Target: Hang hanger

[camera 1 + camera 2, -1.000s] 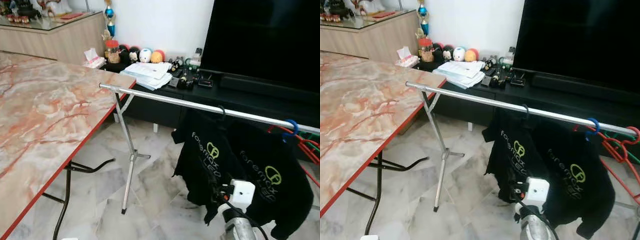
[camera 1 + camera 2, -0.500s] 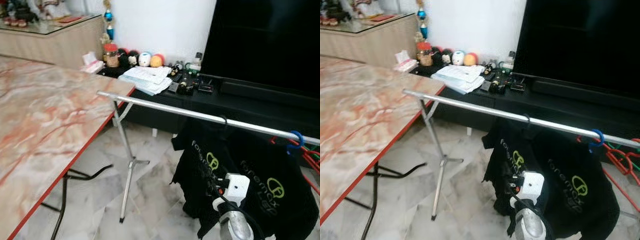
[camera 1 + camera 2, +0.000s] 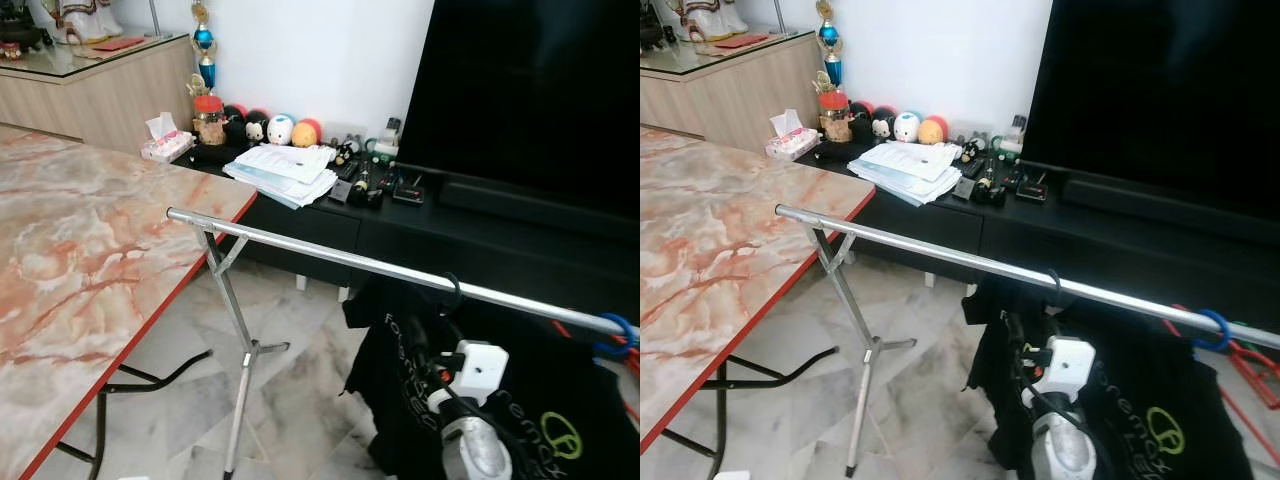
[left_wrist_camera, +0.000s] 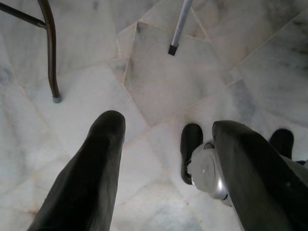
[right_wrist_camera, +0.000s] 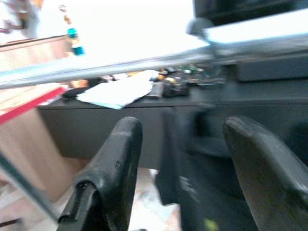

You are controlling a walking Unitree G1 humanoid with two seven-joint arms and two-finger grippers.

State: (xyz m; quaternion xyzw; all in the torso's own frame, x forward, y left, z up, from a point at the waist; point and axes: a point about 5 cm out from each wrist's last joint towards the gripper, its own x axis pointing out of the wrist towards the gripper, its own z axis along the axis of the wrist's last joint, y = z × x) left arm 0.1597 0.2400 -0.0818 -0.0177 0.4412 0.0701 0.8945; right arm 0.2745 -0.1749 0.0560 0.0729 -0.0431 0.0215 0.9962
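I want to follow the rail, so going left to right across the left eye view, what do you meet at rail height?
Marble table → rail's bare end with the rack's crossed legs → black hanger hook over the black shirt → right gripper → blue ring.

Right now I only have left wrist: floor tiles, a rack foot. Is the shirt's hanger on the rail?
Observer: Yes. The black hanger hook sits over the silver rail, and the black shirt hangs below it.
Operator: Right pincer?
Observer: The right pincer is open, raised just under the rail and facing the shirt.
Operator: Anything else on that rail?
Observer: A blue hanger hook hangs further toward the robot's right, with red hangers beside it.
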